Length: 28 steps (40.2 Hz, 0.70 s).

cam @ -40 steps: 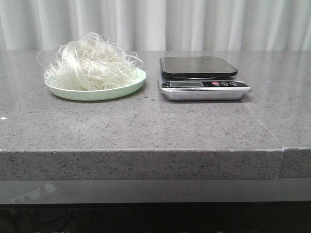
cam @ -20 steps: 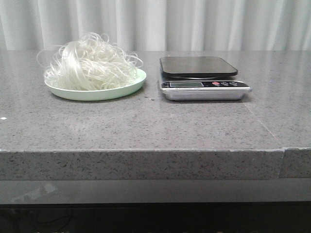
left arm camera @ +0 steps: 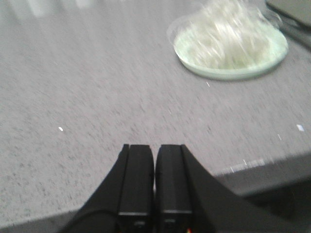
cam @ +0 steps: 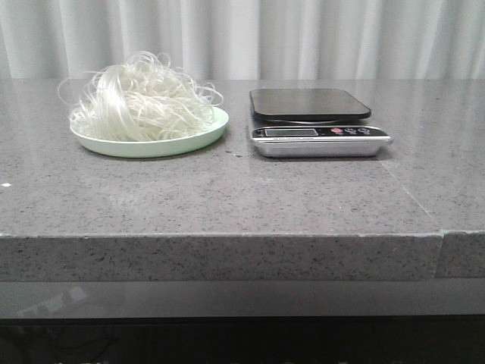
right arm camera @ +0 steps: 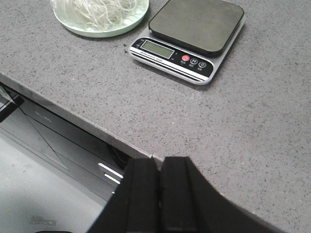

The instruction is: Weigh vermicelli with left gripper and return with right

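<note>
While vermicelli (cam: 140, 97) fills plate (cam: 198, 136), scale (cam: 314, 121) bare.

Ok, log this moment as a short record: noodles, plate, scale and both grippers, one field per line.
noodles: fluffy mound of thin translucent white vermicelli, heaped on the plate
plate: round pale green plate, on the grey speckled stone table, left of the scale
scale: silver digital kitchen scale with bare black platform, nothing on it
left gripper: shut, empty, over the table short of the plate
right gripper: shut, empty, near the table's front edge
task stage: weighing not yet started
</note>
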Motion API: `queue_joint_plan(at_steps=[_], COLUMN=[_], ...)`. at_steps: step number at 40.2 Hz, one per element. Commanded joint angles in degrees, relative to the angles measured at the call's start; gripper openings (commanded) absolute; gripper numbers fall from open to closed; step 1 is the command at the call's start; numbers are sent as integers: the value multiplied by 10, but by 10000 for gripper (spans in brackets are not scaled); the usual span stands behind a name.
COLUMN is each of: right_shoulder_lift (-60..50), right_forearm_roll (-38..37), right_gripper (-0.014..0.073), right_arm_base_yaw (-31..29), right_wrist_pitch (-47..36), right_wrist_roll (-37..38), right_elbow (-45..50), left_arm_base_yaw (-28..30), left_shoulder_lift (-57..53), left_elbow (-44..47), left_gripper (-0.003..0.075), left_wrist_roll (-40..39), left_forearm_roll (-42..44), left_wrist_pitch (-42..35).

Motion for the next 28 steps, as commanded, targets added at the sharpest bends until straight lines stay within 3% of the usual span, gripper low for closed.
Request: queue_joint_plan(at_steps=[1,7,22,28], right_shoulder_lift=[3,3,3,3], right_forearm_roll=[-5,-5,-5,-5], right_gripper=[158,158,158,158], right_arm_base_yaw=[-3,-3,-3,-3], right_wrist_pitch=[-37,-37,-36,-36], right_wrist_roll=[0,0,0,0], right_elbow=[-14,-14,-14,-14], left_arm_base_yaw=[32,59,59,59], left_shoulder_lift=[-24,-62,-70,-69], left_elbow=[34,113,233,232], left_gripper=[155,155,155,155], left_wrist_roll=[1,1,1,1], left_forearm_roll=[-38,-75,-75,-75], left_wrist_pitch=[-142,-232,-390,-374])
